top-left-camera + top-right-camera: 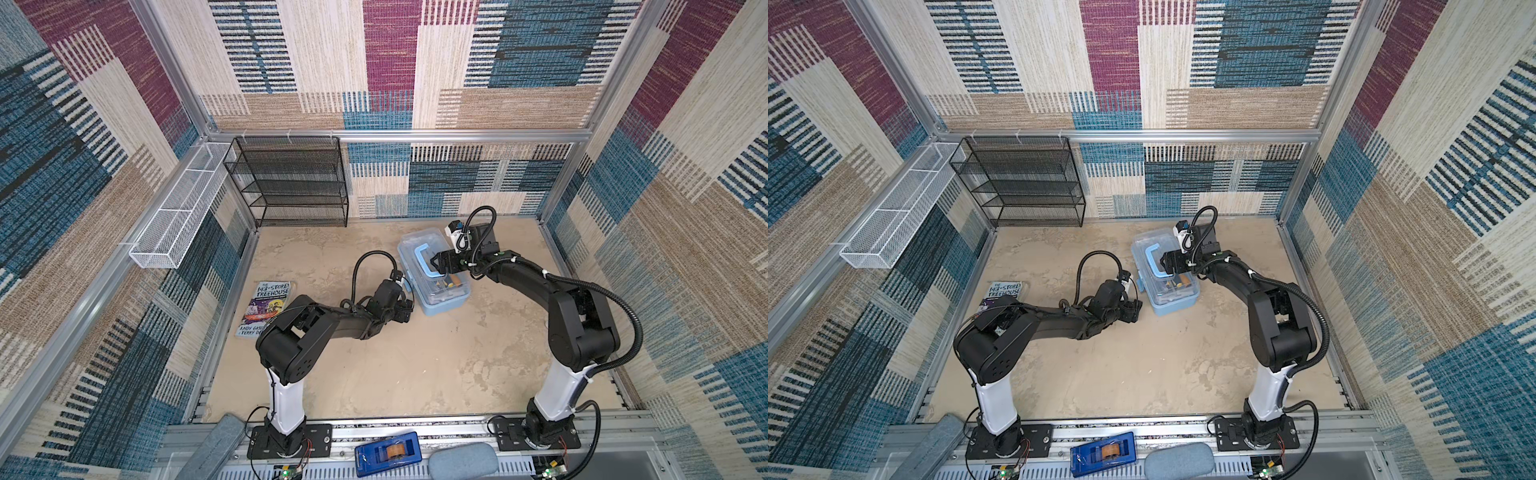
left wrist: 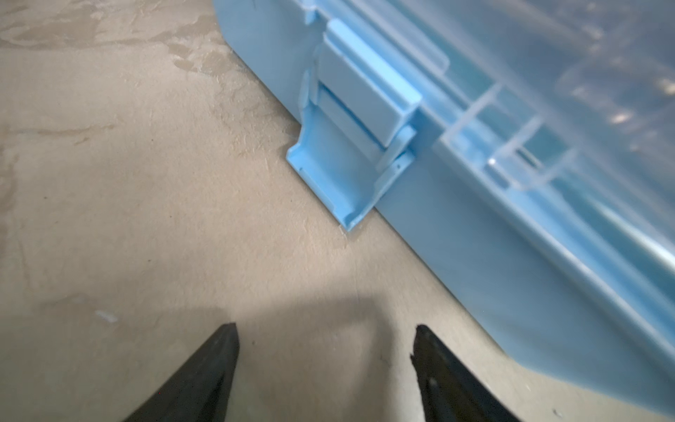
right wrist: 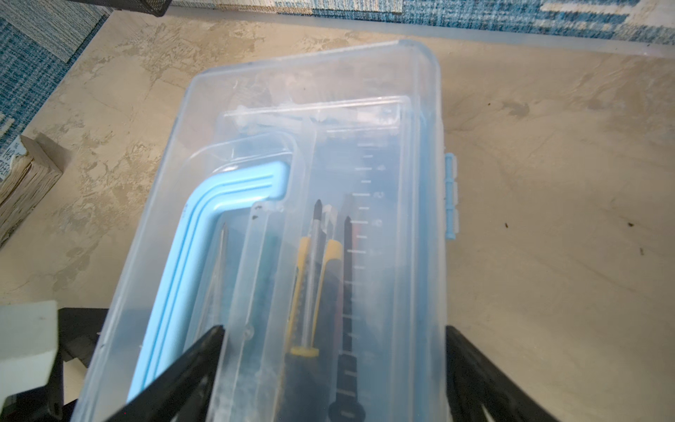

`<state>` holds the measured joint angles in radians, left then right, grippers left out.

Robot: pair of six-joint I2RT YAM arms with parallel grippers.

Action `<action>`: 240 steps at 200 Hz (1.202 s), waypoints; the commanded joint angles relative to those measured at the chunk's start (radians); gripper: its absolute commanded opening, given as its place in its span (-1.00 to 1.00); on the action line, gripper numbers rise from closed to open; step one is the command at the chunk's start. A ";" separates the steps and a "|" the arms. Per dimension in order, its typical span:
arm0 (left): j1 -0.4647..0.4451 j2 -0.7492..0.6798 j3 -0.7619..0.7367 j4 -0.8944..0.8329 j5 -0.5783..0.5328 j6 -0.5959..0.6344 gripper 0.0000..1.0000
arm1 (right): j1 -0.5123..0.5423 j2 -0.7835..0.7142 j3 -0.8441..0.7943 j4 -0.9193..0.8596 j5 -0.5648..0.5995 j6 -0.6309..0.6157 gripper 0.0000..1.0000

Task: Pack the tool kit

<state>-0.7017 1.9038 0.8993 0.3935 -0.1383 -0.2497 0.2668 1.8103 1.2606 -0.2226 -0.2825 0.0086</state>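
Note:
The tool kit [image 1: 446, 291] [image 1: 1173, 297] is a pale blue case with a clear lid, lying flat on the tan floor at the back right. Its blue U-shaped handle [image 1: 422, 259] [image 3: 204, 252] lies folded on the lid. Through the lid I see yellow-and-black utility knives [image 3: 310, 285] and slim screwdrivers. My right gripper [image 1: 436, 262] [image 3: 334, 332] hovers open over the lid, one finger beside the handle and the other past the case's edge. My left gripper [image 1: 410, 308] [image 2: 325, 329] is open and empty, low on the floor, facing the case's blue side latch [image 2: 350, 120].
An illustrated book [image 1: 266, 305] lies left of the left arm. A black mesh shelf [image 1: 291, 183] and a white mesh basket [image 1: 178, 212] stand at the back left. A dark blue tape dispenser [image 1: 388, 453] and a grey pad [image 1: 463, 461] sit on the front rail.

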 commanded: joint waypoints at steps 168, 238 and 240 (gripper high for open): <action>-0.063 0.130 -0.052 0.429 -0.238 0.104 0.57 | 0.030 0.004 -0.167 -0.051 0.081 -0.083 0.69; -0.104 0.130 -0.111 0.514 -0.299 0.118 0.57 | 0.074 -0.051 -0.255 -0.080 0.118 -0.087 0.56; -0.106 0.130 -0.112 0.518 -0.300 0.117 0.57 | 0.076 -0.053 -0.258 -0.079 0.118 -0.087 0.56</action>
<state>-0.7956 2.0312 0.8040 0.8242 -0.3962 -0.1570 0.3218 1.7527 1.0657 0.0528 -0.1726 -0.0303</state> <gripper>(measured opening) 0.788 0.832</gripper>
